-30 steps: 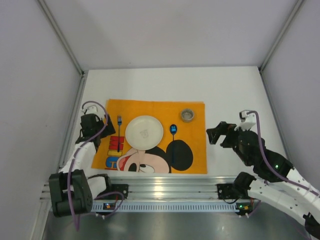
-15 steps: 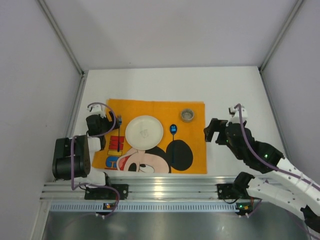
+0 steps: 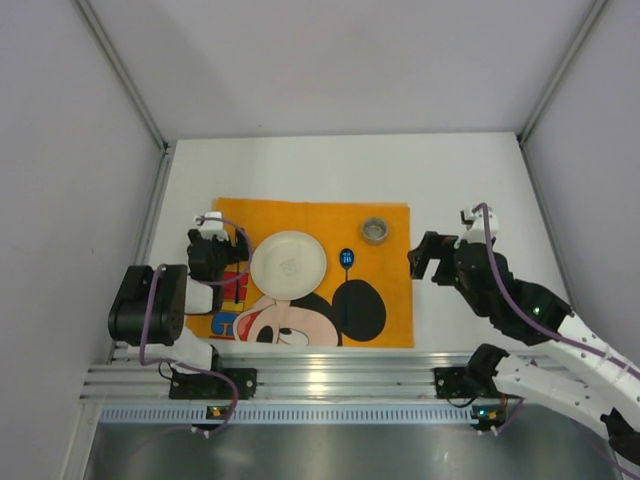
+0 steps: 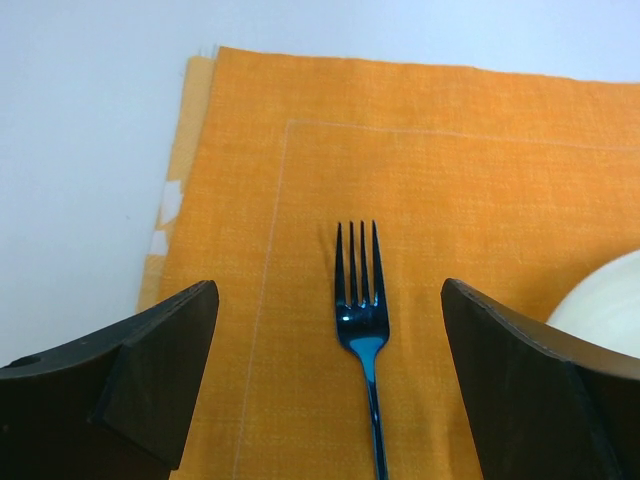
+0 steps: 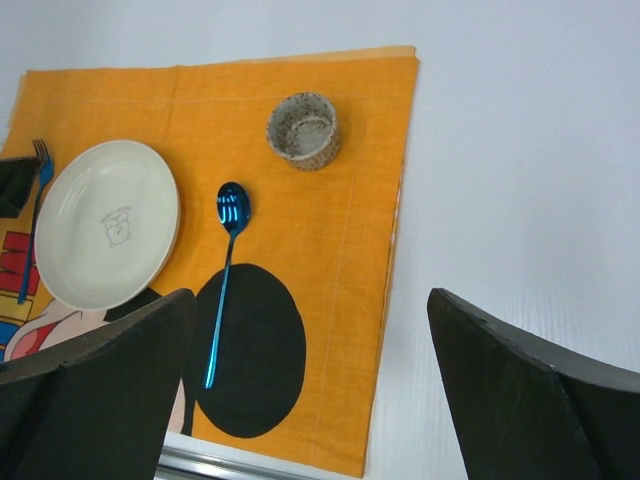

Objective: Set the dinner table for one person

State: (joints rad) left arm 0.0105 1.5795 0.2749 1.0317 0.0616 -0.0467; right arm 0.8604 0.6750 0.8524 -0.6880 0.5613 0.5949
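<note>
The white dinner table (image 3: 340,165) carries an orange Mickey Mouse placemat (image 3: 390,290). On the mat lie a white plate (image 3: 287,264), a blue fork (image 3: 238,292) to its left, a blue spoon (image 3: 346,272) to its right and a small speckled cup (image 3: 375,230) at the far right corner. My left gripper (image 3: 230,270) hovers open over the fork. In the left wrist view the fork (image 4: 362,330) lies between the wide-apart fingers of that gripper (image 4: 325,310), untouched. My right gripper (image 3: 428,258) hangs open over the mat's right edge, its jaws (image 5: 310,310) empty.
White walls enclose the table on three sides. The aluminium rail (image 3: 320,385) with both arm bases runs along the near edge. In the right wrist view the plate (image 5: 105,225), spoon (image 5: 228,250) and cup (image 5: 304,130) sit left of bare tabletop (image 5: 520,150).
My left arm has swung from beside the mat's left edge inward over the fork. My right gripper has barely moved. Both stayed open.
</note>
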